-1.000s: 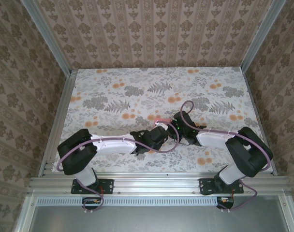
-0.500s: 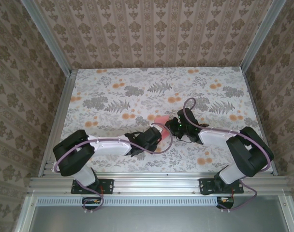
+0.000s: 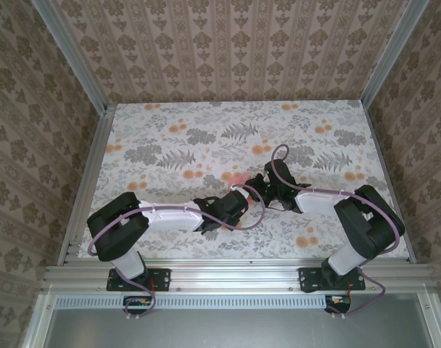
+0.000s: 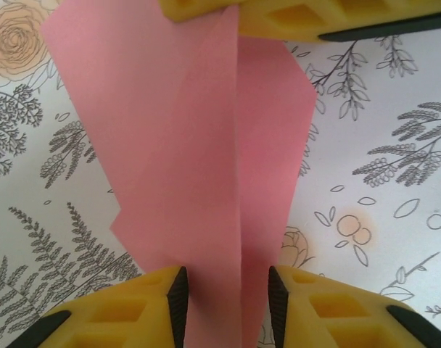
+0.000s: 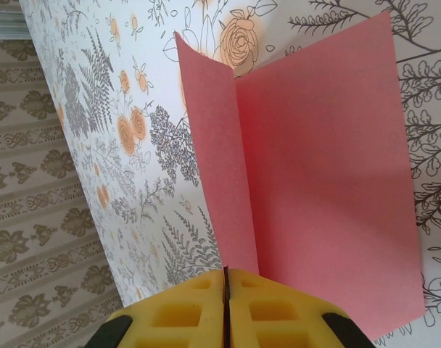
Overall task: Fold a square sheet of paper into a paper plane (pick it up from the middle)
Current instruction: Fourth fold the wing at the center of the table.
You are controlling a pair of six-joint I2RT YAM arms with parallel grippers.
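Space on the counter [image 3: 170, 130] lies mostly across its far half and along both sides, where the flowered surface runs bare up to the aluminium rails [image 3: 90, 167] and the wallpapered walls [image 3: 228, 51]. Both arms reach inward and meet near the middle, so their forearms lie low across the near half. The pink sheet [image 3: 238, 179] sits between the two wrists as a small salmon patch, well apart from every counter edge.

From the right wrist, one half of the sheet lies flat on the counter and a narrower flap [image 5: 213, 167] stands upright along the fold. The right pincer [image 5: 225, 279] is clenched on that fold at its near end, pads pressed together with the paper between them. An orange rose [image 5: 238, 43] shows just beyond the sheet's far edge.

From the left wrist, the sheet runs lengthwise away from the camera with a raised centre crease, its side edges lying over printed ferns. The left pincer [image 4: 224, 286] stands released, its yellow fingers [image 4: 133, 312] apart on either side of the crease; whether the pads brush the paper I cannot tell. At the far end the right pincer's yellow fingers close over the sheet's edge.
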